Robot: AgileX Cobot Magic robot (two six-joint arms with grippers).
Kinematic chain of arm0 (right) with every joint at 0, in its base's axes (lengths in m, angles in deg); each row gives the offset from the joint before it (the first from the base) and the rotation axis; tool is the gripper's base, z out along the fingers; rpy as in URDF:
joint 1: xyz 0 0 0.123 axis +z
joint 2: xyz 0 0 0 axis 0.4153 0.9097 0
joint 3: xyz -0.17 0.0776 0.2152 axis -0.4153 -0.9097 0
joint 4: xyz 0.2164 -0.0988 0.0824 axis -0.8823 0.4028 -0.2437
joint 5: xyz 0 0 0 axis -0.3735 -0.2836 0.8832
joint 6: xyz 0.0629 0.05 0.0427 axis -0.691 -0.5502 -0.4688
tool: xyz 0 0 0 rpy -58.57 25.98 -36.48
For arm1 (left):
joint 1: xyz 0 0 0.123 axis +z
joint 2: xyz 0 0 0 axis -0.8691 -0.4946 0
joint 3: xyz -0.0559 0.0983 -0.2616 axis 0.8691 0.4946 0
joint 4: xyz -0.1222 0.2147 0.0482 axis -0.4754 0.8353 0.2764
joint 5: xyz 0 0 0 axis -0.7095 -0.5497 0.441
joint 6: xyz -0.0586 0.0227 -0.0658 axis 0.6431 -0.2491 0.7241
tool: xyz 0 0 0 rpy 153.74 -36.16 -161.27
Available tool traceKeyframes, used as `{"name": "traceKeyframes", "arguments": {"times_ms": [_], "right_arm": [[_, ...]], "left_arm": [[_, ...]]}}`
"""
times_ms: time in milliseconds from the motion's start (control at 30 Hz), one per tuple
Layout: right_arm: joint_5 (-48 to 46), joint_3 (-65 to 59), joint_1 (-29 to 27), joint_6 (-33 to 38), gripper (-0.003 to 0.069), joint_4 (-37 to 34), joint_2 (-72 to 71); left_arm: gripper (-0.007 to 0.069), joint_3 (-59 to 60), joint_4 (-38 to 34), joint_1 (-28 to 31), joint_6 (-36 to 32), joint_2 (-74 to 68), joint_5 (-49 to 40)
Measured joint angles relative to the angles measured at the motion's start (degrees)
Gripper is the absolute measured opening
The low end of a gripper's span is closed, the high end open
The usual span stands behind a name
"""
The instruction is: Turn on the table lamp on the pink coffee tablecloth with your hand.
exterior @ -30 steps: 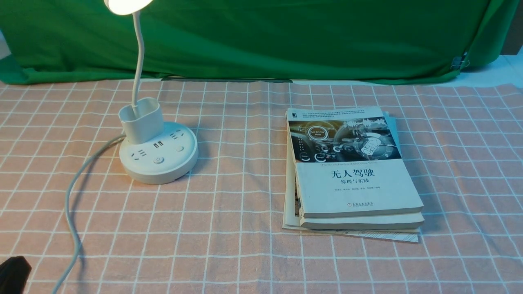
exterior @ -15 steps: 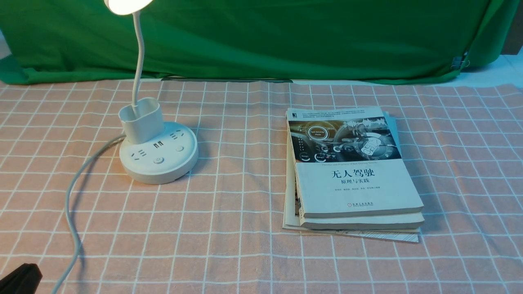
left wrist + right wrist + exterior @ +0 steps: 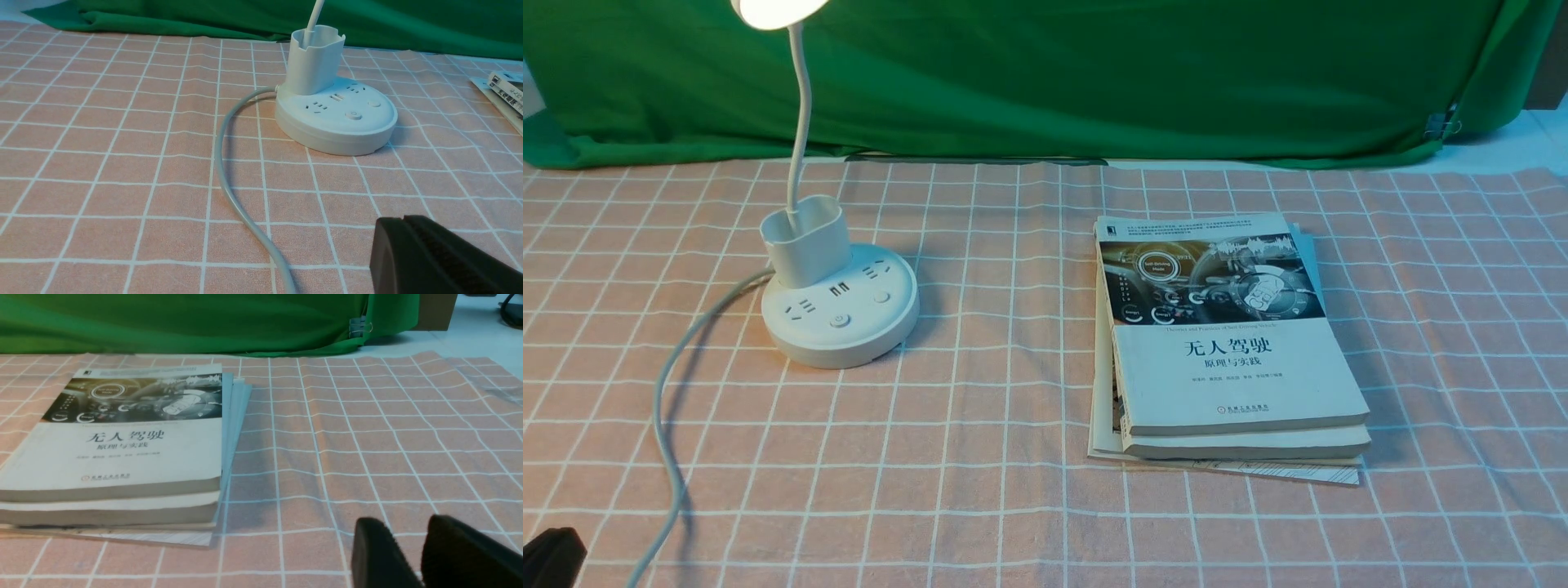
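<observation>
**Lamp glowing on the left, left arm the closer one**

Far left, low in the front view, only a dark corner of the left gripper pokes into frame. Its wrist view shows the two fingers pressed together, gripping nothing, hovering over the pink coffee tablecloth. Ahead of those fingers and toward the table's middle sits the table lamp, its round base flat on the cloth, well apart from the gripper. The grey cord curls back from the base toward the left arm's side. The power button faces up on the near part of the base, so any press comes straight down. The neck rises nearly upright to the head, which is shining; the job looks done.

Moving right, a stack of books lies flat. Further right, out of the front view, the right gripper shows a narrow gap between its fingers, empty, near the books and far from the lamp.
</observation>
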Motion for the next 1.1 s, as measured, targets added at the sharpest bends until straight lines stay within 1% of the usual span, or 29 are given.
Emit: {"name": "traceKeyframes", "arguments": {"times_ms": [200, 433, 1100], "right_arm": [[0.0, 0.0, 0.0, 0.0, 0.0238, 0.0, 0.0], [0.0, 0.0, 0.0, 0.0, 0.0238, 0.0, 0.0], [0.0, 0.0, 0.0, 0.0, 0.0238, 0.0, 0.0]], "left_arm": [[0.0021, 0.0, 0.4, 0.0, 0.8, 0.0, 0.0], [0.0021, 0.0, 0.4, 0.0, -0.7, 0.0, 0.0], [0.0021, 0.0, 0.4, 0.0, -0.7, 0.0, 0.0]]}}
